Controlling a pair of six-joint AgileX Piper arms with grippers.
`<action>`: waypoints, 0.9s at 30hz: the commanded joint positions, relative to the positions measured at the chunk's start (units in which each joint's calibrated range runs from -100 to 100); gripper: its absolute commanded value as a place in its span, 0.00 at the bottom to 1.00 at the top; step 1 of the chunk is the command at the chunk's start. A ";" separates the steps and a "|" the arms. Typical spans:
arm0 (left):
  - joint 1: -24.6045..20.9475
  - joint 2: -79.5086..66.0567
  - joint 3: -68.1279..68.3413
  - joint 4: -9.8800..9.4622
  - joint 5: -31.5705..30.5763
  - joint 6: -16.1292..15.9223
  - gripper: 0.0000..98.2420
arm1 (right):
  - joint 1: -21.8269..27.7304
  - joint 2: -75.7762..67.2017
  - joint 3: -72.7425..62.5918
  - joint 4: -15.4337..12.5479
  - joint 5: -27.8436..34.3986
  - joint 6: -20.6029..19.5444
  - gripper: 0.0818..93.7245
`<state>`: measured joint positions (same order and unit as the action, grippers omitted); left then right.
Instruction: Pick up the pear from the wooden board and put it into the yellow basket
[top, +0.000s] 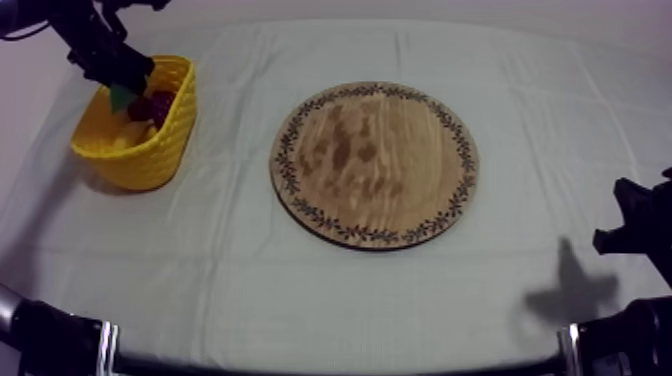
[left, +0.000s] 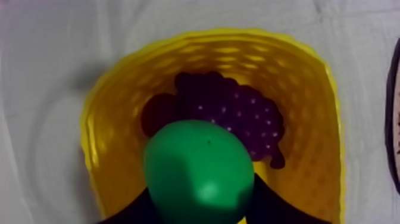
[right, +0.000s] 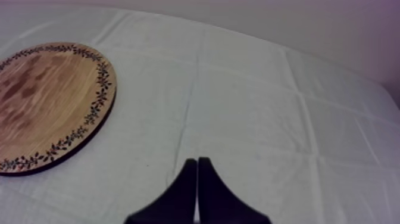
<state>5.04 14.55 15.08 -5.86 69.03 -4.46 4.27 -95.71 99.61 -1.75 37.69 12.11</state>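
1. The left tool (top: 118, 75) hangs over the yellow basket (top: 165, 150) near the far left edge of the counter (top: 300, 290), its fingers closed round the smooth green pear (left: 196, 173).
2. The pear sits just above the basket's opening, over a knobbly dark bunch of grapes (left: 244, 113).
3. The basket's wall looks woven; the round, grained wooden board (top: 375, 165) with its leafy rim lies well apart, mid-counter.
4. The right tool (right: 197, 165), fingers pressed together on nothing, rests over open cloth beside the board.

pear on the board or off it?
Off. The left gripper is shut on the pear over the yellow basket; the wooden board lies bare.
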 joint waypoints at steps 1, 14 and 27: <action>0.07 0.05 -0.19 0.05 0.15 0.03 0.25 | 0.02 -0.05 0.05 0.02 -0.03 -0.02 0.00; -0.39 0.65 -3.50 -0.48 2.21 3.19 0.87 | 0.02 -0.05 0.05 0.02 -0.03 0.00 0.00; 0.05 -1.10 -3.72 -1.43 2.29 4.42 0.88 | 0.02 -0.05 0.05 0.02 -0.03 -0.02 0.00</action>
<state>5.12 13.77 11.33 -7.31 71.86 0.00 4.27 -95.71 99.61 -1.75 37.60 12.11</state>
